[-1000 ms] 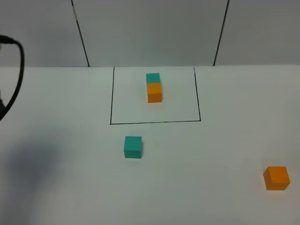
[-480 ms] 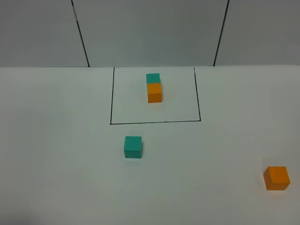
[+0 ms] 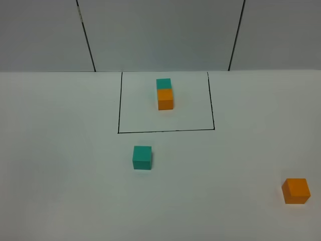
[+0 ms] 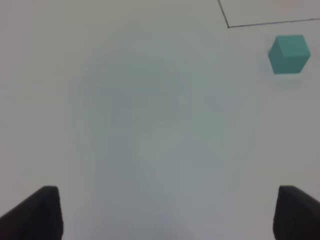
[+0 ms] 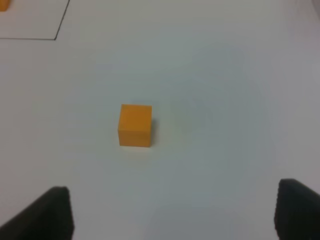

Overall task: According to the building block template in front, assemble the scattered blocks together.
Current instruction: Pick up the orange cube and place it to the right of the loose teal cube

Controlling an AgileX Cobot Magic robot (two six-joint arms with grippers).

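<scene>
Spanning every view, the white table [image 3: 60,175] looked bare and smooth, so a cube nudged by a descending finger would likely skid rather than sit firm. At its far middle the black outline [image 3: 119,131] enclosed the template [image 3: 165,94], a teal block touching an orange one, teal on the far side. An arm sweeping low over it could knock that reference apart. The left gripper [image 4: 166,215] hung over bare table with its fingers spread wide and nothing between them, and the right gripper [image 5: 172,215] was likewise well open and empty. The loose teal cube [image 3: 142,157] lay just in front of the outline's near edge, off to one side of the left gripper rather than in line with it, so closing without first centring would probably catch a corner and spin it. The loose orange cube [image 3: 296,191] sat well apart at the table's near right, ahead of the right gripper and slightly off its centre line. A crooked grasp there might carry into a skewed joint, or the colours could end up reversed.
</scene>
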